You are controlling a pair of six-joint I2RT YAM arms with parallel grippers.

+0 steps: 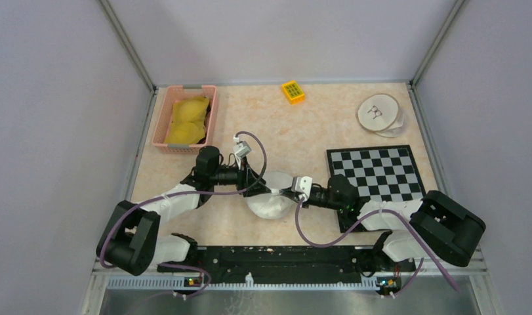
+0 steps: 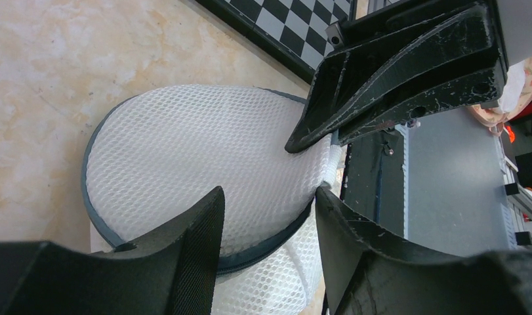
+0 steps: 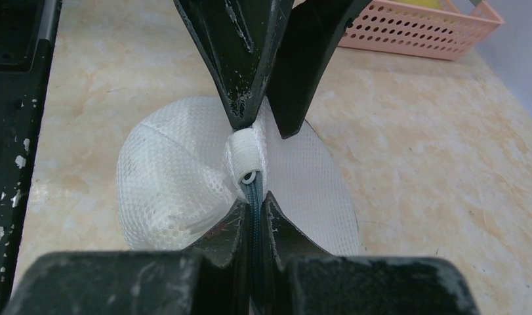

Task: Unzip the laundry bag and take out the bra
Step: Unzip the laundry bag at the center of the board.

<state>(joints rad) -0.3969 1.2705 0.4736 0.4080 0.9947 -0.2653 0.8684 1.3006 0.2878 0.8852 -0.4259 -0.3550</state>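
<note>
The round white mesh laundry bag (image 1: 269,200) lies on the table between the two arms. My right gripper (image 3: 254,199) is shut on the bag's dark teal zipper tape (image 3: 253,189), just below a white fabric tab (image 3: 246,154) with a small ring. My left gripper (image 2: 269,191) is open, its fingers either side of the bag's dark-edged rim (image 2: 263,252), with mesh (image 2: 204,151) between them. In the right wrist view the left gripper (image 3: 263,128) points down at the white tab. The bra is hidden.
A pink basket (image 1: 157,134) holding yellow padded items (image 1: 187,121) stands at the back left. A chessboard (image 1: 374,174) lies right of the bag, under the right arm. A small orange block (image 1: 292,92) and round wooden discs (image 1: 379,113) sit at the back.
</note>
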